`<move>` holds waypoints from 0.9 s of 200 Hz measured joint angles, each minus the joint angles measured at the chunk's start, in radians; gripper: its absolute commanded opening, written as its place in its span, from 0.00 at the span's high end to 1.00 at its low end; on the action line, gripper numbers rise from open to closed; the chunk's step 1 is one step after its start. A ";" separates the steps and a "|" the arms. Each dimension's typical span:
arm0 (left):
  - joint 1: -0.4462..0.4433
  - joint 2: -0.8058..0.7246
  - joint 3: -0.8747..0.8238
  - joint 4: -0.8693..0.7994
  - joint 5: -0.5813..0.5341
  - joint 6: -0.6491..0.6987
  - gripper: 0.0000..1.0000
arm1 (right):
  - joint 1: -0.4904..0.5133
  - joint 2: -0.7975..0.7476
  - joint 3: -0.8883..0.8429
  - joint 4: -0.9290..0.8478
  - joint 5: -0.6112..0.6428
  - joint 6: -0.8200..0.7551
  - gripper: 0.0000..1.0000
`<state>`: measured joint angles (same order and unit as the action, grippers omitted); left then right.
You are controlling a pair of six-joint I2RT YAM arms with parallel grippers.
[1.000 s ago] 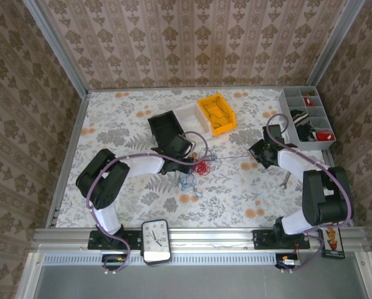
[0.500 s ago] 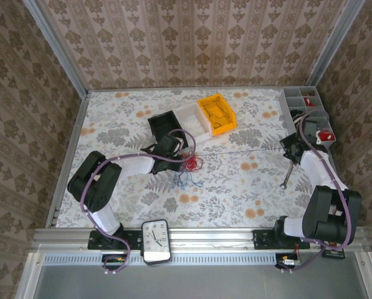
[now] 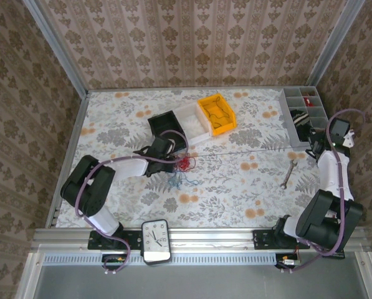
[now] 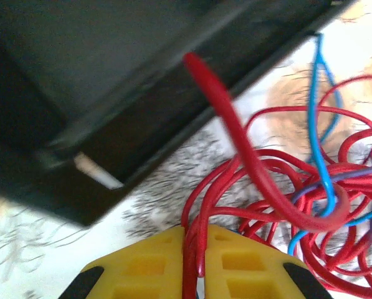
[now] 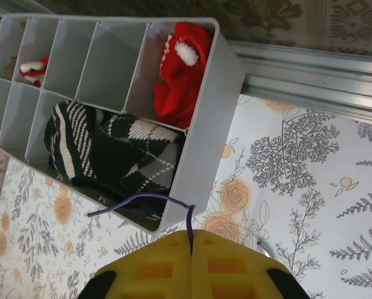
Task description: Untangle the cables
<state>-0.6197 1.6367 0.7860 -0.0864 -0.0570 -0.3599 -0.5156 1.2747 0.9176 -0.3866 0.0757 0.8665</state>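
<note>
**One strand stretched wide, knot pinned on the left**

Here's the left gripper (image 4: 195, 265), down by the black bin (image 3: 166, 124), yellow fingers pressed together w/ a red cable (image 4: 248, 162) pinched btwn them. That's prob the anchor. It holds the tangle (image 3: 184, 164) in place so a pull from the other side draws out one strand instead of dragging the whole lot across the table (image 3: 235, 199). Red loops crowd just beside the fingertips, w/ a blue cable (image 4: 319, 156) threading thru them.

Over to the right gripper (image 5: 191, 249), way out beside the grey organiser (image 5: 201, 112) at the table's right edge. Fingers clamped tight on a thin dark wire (image 3: 254, 150), a short length curling out beyond the pads. From overhead that wire runs as a near-straight line from the tangle to the right arm, so it's taut or close to it. The arms sit well apart, prob b/c a long strand needs the distance to slide free.

Where's the work? Red & blue sit knotted mid-left on the table, near the black bin. The dark wire looks mostly drawn out, but can't tell if its far end is clear of the loops. Risk: pull harder & a snag could cinch the red loops, or the thin wire could slip from the pads.
</note>
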 measured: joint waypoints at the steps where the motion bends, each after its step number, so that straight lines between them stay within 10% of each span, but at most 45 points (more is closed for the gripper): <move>1: 0.001 -0.001 -0.001 -0.001 -0.001 0.000 0.87 | 0.000 0.000 0.000 0.000 0.000 0.000 1.00; 131: 0.172 -0.029 0.039 -0.296 -0.182 -0.369 0.69 | -0.094 -0.031 0.031 -0.032 0.079 -0.001 1.00; 180: 0.116 -0.016 0.069 -0.337 -0.193 -0.369 0.98 | 0.034 -0.031 0.029 0.018 0.068 -0.042 1.00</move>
<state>-0.5041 1.6207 0.8555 -0.4236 -0.2501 -0.7288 -0.4820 1.2442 0.9463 -0.3687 0.1432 0.8242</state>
